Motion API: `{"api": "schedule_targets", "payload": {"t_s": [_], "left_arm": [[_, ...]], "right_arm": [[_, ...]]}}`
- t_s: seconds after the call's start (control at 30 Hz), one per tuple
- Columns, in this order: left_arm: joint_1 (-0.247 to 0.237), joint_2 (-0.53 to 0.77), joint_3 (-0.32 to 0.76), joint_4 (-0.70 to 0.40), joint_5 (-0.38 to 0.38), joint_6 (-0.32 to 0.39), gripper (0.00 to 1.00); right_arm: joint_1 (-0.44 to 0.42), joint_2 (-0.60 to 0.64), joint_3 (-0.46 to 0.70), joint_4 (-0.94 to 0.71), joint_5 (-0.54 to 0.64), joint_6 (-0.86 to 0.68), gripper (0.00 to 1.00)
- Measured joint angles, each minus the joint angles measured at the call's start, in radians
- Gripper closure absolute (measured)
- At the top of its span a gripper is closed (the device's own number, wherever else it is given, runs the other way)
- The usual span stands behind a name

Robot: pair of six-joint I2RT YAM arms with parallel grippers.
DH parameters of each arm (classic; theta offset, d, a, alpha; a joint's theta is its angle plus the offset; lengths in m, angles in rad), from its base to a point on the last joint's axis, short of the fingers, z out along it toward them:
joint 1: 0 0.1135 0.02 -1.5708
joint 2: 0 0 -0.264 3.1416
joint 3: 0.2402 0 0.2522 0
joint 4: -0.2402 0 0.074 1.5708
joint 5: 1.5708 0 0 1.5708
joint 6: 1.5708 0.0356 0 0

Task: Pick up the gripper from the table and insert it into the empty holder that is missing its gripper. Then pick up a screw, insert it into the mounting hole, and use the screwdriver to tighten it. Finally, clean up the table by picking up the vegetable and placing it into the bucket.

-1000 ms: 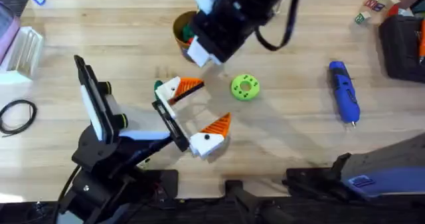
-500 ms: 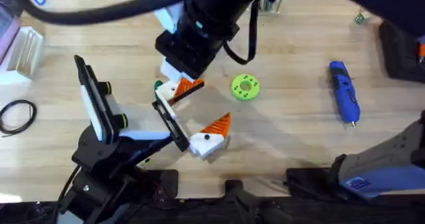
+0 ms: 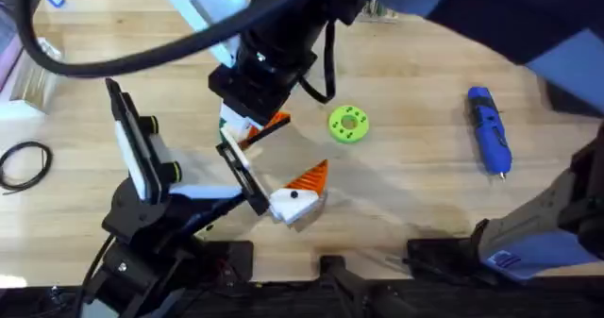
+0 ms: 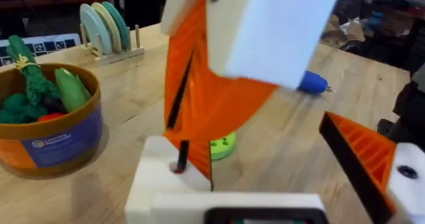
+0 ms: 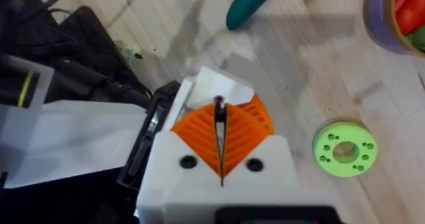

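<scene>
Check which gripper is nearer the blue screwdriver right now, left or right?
Left, though neither is close. The left gripper sits near the table's middle, with the green disc between it and the screwdriver; the right gripper hangs just beyond it, slightly farther away.

Blue screwdriver (image 3: 489, 130) flat on table, tip toward the robot.
</scene>
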Motion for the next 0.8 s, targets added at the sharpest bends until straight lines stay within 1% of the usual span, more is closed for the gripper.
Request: {"api": "schedule_targets", "payload": {"t_s": [0.8], "left_arm": [[0.0,0.001,0.0,-0.002,-0.002,-0.008,0.008]], "right_arm": [[0.0,0.022,0.008,-0.005,0.001,0.0,0.995]]}}
